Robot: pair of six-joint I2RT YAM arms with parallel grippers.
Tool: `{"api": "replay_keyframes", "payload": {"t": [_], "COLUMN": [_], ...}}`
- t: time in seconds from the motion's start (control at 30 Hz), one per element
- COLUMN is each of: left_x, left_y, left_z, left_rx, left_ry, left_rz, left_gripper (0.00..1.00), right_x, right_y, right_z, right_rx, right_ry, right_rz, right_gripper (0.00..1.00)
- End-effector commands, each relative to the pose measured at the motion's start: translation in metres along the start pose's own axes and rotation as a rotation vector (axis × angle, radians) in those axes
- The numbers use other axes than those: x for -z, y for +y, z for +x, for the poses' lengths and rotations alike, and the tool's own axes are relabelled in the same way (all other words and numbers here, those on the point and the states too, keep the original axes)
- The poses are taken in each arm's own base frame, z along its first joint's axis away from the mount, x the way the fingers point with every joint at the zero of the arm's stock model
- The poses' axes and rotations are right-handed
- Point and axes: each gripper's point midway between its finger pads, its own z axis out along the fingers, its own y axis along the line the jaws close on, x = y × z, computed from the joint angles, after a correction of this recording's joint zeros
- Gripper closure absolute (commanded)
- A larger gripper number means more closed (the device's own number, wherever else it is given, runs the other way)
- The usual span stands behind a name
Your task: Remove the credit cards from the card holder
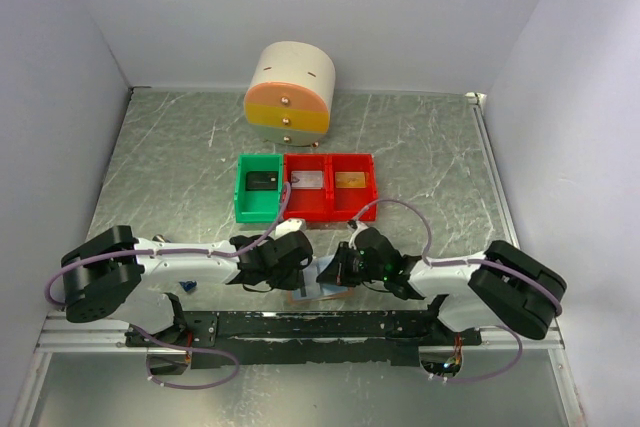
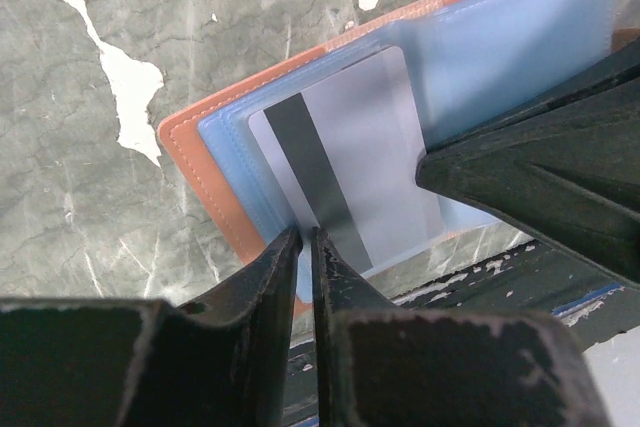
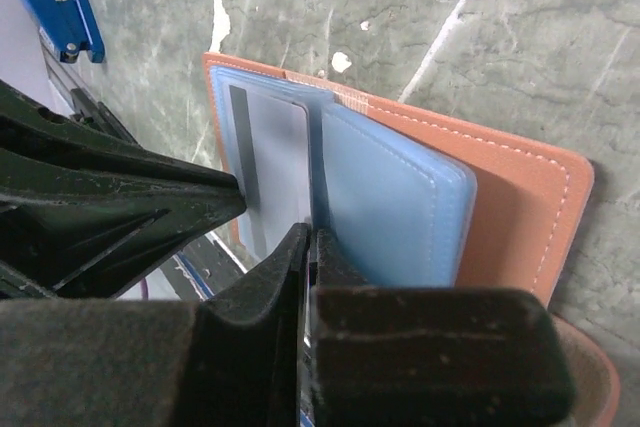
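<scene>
Both claws are meeting on the card holder point(image 3: 520, 197) at the near middle of the table point(image 1: 420, 147).
The holder is lying open and flat between the two claws, and a grey credit card point(image 2: 380, 147) with a dark stripe is sticking out of its pale blue pockets. The left claw point(image 2: 307, 247) is nearly closed and pinching the card's near edge. The right claw point(image 3: 310, 247) is fully closed, its tip touching where the card meets the blue pocket; I cannot tell whether it is holding anything. The table is grey marbled and white walls point(image 1: 400, 7) are enclosing it. Farther back are sitting a green bin point(image 1: 240, 192), red bins point(image 1: 328, 209) and a round drawer unit point(image 1: 289, 92).
</scene>
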Motion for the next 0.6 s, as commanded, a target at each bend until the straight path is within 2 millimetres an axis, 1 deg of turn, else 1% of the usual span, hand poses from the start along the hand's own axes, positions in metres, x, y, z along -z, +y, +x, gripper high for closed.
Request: {"api": "replay_keyframes", "payload": {"t": [0.0, 0.23, 0.5, 0.57], "left_x": [-0.006, -0.003, -0.004, -0.003], "left_y": [0.017, 0.017, 0.016, 0.014], "left_z": [0.011, 0.010, 0.009, 0.008], "left_rx": [-0.014, -0.011, -0.014, -0.015], "left_ry": [0.016, 0.004, 0.007, 0.003], "left_rz": [-0.056, -0.051, -0.051, -0.044], "left_gripper": [0.77, 0.76, 0.77, 0.76], "right_x": [0.005, 0.014, 0.012, 0.012], "right_y": [-0.003, -0.010, -0.013, -0.013], "right_z": [-0.007, -0.012, -0.009, -0.009], "right_rx": [0.011, 0.023, 0.024, 0.024], "right_ry": [-0.046, -0.076, -0.051, -0.049], "right_rz": [0.031, 0.069, 0.083, 0.086], "right_gripper": [1.00, 1.00, 1.00, 0.99]}}
